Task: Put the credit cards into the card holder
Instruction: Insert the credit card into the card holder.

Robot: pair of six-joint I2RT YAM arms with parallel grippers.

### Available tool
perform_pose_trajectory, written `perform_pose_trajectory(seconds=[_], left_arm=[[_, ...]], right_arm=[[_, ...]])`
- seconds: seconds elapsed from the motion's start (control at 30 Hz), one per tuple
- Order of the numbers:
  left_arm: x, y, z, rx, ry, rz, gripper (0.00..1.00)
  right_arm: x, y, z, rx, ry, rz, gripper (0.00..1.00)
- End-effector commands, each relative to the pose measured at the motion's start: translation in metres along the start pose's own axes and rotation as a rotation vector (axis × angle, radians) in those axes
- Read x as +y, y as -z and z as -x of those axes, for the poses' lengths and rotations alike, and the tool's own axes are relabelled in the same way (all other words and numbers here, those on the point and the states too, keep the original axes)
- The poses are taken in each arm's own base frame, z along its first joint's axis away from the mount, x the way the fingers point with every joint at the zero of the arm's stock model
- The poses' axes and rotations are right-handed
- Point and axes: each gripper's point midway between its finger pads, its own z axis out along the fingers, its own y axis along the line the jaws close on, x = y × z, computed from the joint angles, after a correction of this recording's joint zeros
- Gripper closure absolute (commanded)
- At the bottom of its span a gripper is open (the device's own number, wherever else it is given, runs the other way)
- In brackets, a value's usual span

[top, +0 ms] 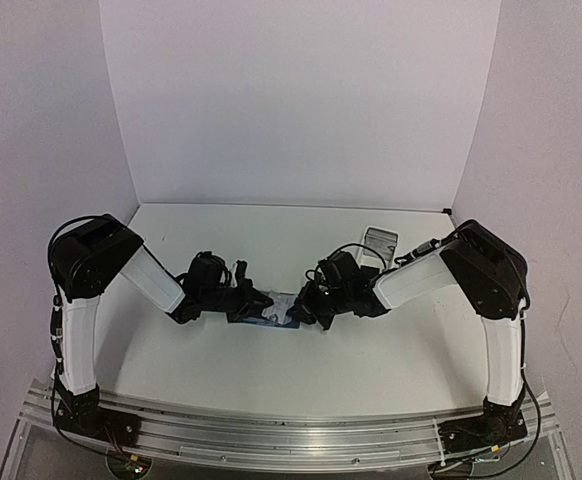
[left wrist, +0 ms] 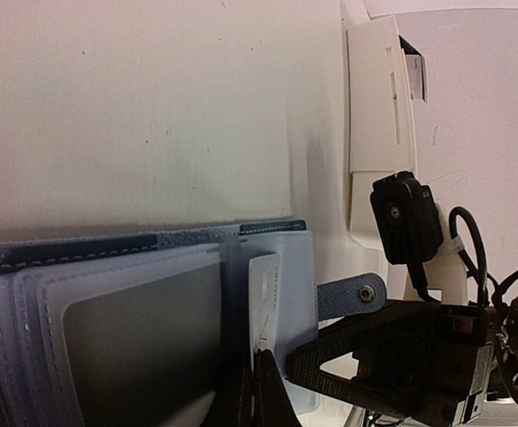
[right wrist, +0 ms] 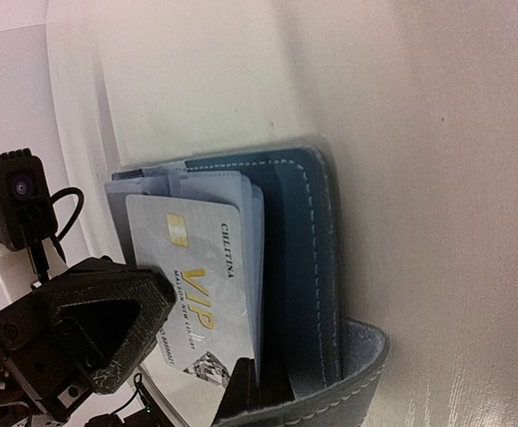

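Note:
The dark-blue card holder (top: 279,306) lies open at the table's middle between both grippers. In the left wrist view its light-blue slots (left wrist: 108,294) and snap tab (left wrist: 352,295) show. My left gripper (left wrist: 257,391) is shut on the pale grey-white VIP card (left wrist: 264,294), held edge-on at a slot's mouth. In the right wrist view the card (right wrist: 197,276) lies against the holder's inner leaves (right wrist: 303,267), still outside the slots. My right gripper (right wrist: 246,396) is shut on the holder's inner leaves. The dark card is not clearly in view.
The long white tray (top: 379,242) stands behind the right gripper, also in the left wrist view (left wrist: 379,98). White walls close the back and sides. Both arms (top: 151,275) (top: 411,280) crowd the centre.

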Motion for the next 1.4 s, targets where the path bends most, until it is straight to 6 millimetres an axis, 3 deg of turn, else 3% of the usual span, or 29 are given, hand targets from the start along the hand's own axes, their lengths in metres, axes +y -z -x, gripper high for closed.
perform_pose_trajectory(seconds=[0.0, 0.27, 0.4, 0.5, 0.67, 0.8, 1.0, 1.13, 1.37], left_arm=[[0.036, -0.001, -0.02, 0.033, 0.076, 0.115, 1.0], [0.015, 0.021, 0.019, -0.021, -0.255, 0.129, 1.0], [0.005, 0.022, 0.028, -0.031, -0.329, 0.103, 1.0], [0.011, 0.025, 0.03, -0.01, -0.32, 0.126, 1.0], [0.015, 0.027, 0.005, 0.116, -0.201, 0.117, 1.0], [0.024, 0.03, -0.002, 0.182, -0.129, 0.178, 1.0], [0.028, 0.041, 0.017, 0.215, -0.045, 0.235, 1.0], [0.018, 0.04, 0.018, 0.228, -0.031, 0.207, 1.0], [0.023, 0.037, 0.012, 0.247, -0.015, 0.201, 1.0]], right_arm=[[-0.013, -0.005, -0.001, 0.008, -0.004, -0.037, 1.0], [-0.02, -0.002, 0.0, -0.001, -0.013, -0.051, 1.0], [-0.018, -0.004, 0.0, 0.006, -0.012, -0.044, 1.0], [-0.019, -0.004, -0.001, 0.009, -0.012, -0.045, 1.0], [-0.021, -0.005, -0.001, 0.009, -0.015, -0.05, 1.0], [-0.018, -0.007, -0.001, 0.016, -0.012, -0.042, 1.0], [-0.021, -0.006, 0.001, 0.01, -0.013, -0.047, 1.0], [-0.019, -0.005, 0.001, 0.009, -0.01, -0.044, 1.0], [-0.019, -0.005, 0.001, 0.009, -0.009, -0.043, 1.0]])
